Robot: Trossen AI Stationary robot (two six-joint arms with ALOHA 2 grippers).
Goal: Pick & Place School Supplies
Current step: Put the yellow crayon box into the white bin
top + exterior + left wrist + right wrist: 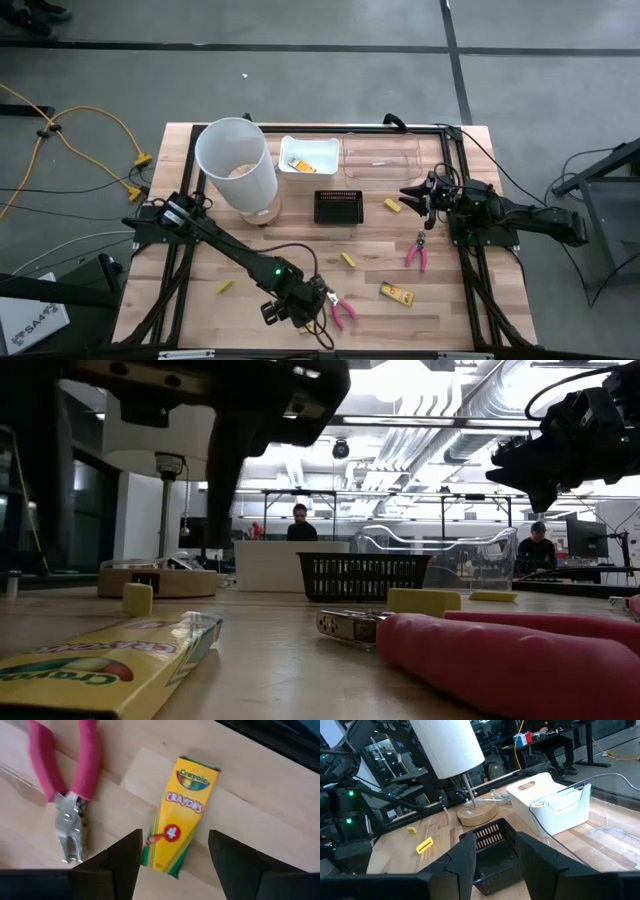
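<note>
The white tub (308,157) held a yellow packet (297,165); the clear bin (381,157) held something small; both grippers gaped, holding nothing.

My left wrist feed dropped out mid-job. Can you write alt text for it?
The open left gripper hangs over a yellow Crayola crayon box lying flat on the wooden table, its fingers either side of the box's near end. Beside it lies a pink-handled metal tool.

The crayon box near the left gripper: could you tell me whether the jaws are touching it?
Apart. In the left wrist view, the left gripper stands open above the crayon box, with bare wood visible between each jaw and the box.
</note>
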